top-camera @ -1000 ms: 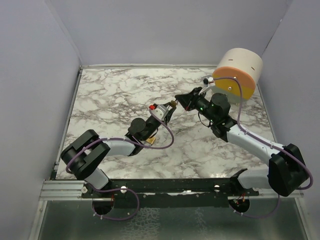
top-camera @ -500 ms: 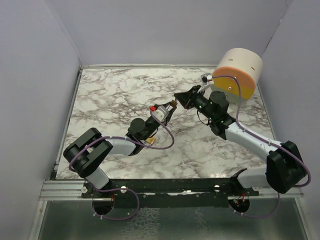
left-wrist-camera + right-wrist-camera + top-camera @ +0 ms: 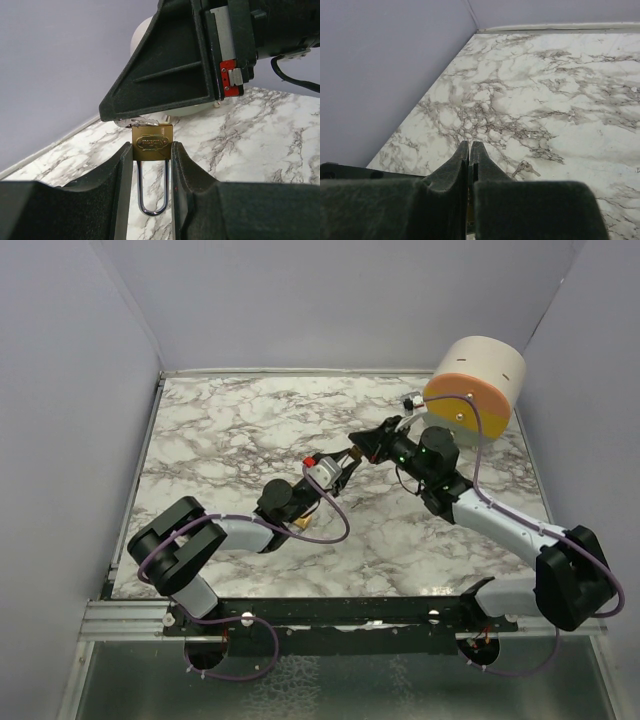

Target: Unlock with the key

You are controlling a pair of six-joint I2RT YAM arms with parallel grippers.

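A brass padlock (image 3: 152, 142) is clamped by its sides between my left gripper's (image 3: 152, 150) fingers, its steel shackle (image 3: 152, 200) pointing back toward the wrist. My right gripper (image 3: 118, 118) comes in level from the right, shut on a small silver key (image 3: 139, 121) whose tip touches the top edge of the padlock. From above, the left gripper (image 3: 338, 465) and the right gripper (image 3: 356, 447) meet tip to tip over the middle of the table. In the right wrist view the right gripper (image 3: 469, 145) is pressed shut and hides the key.
A white and orange cylinder (image 3: 478, 385) stands at the back right corner, behind the right arm. Grey walls enclose the table on three sides.
The left gripper has shifted slightly right with the padlock, and the right gripper has barely moved, so the key tip now meets the lock.
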